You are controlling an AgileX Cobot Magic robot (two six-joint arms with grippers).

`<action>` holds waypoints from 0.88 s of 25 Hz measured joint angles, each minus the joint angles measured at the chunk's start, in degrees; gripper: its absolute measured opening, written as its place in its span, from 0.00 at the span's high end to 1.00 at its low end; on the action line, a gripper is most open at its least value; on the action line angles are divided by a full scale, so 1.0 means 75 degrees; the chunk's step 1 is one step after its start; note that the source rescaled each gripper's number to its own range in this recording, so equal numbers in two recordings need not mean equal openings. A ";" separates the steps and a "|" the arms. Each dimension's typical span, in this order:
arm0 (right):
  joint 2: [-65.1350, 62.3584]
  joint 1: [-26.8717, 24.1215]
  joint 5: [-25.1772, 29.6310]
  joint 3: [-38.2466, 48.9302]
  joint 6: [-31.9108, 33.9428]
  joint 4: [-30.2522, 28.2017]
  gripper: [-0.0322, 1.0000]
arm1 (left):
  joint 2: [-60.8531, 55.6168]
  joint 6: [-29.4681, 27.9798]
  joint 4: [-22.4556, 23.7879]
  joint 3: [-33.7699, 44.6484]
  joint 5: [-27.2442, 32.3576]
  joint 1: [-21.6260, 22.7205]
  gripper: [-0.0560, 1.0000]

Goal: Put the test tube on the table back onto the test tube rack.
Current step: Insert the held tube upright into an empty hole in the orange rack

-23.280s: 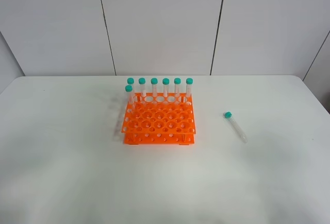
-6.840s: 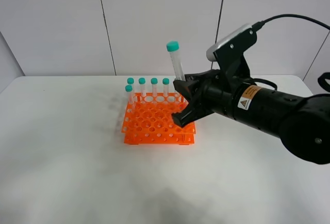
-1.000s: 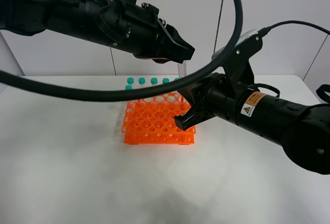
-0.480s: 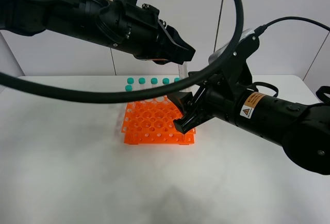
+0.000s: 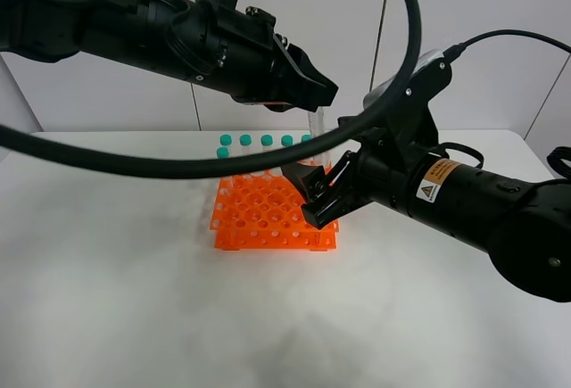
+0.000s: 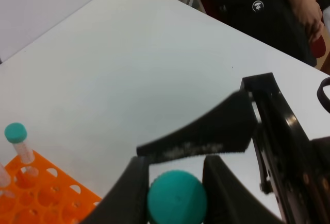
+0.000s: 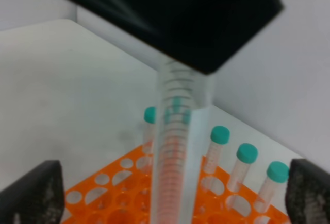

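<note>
Just ahead of the high camera, the large white tabletop with rounded corners (image 5: pixel 134 317) lies open across its front and left, with more bare surface on the right beneath the black right arm (image 5: pixel 464 201). Behind that stretch sits the bright orange square plastic rack of round holes (image 5: pixel 259 214), its front edge running parallel to the table's. Its right front corner is overlapped by the black right gripper (image 5: pixel 308 194), whose jaws stand wide apart. The right wrist view shows its two fingertips (image 7: pixel 32 195) far out on either side of the slim clear plastic test tube with a teal-green screw cap (image 7: pixel 174 147), touching nothing. The tube hangs nearly upright over the rack's right side, its lower end down toward the holes; whether it is seated cannot be told. From above, the black left gripper (image 5: pixel 312 98) reaches across from the left and pinches the tube's cap between its fingers (image 6: pixel 131 185). Along the rack's back row stand other teal-capped clear tubes (image 5: pixel 245 141). Beyond the table's edge, a person in dark clothes (image 6: pixel 268 7) is close to the rim.
</note>
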 joint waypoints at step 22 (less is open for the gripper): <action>0.0000 0.0000 0.2339 0.0000 -0.0318 0.0921 0.02 | 0.0000 0.0000 0.0000 0.0000 0.0000 0.0000 0.95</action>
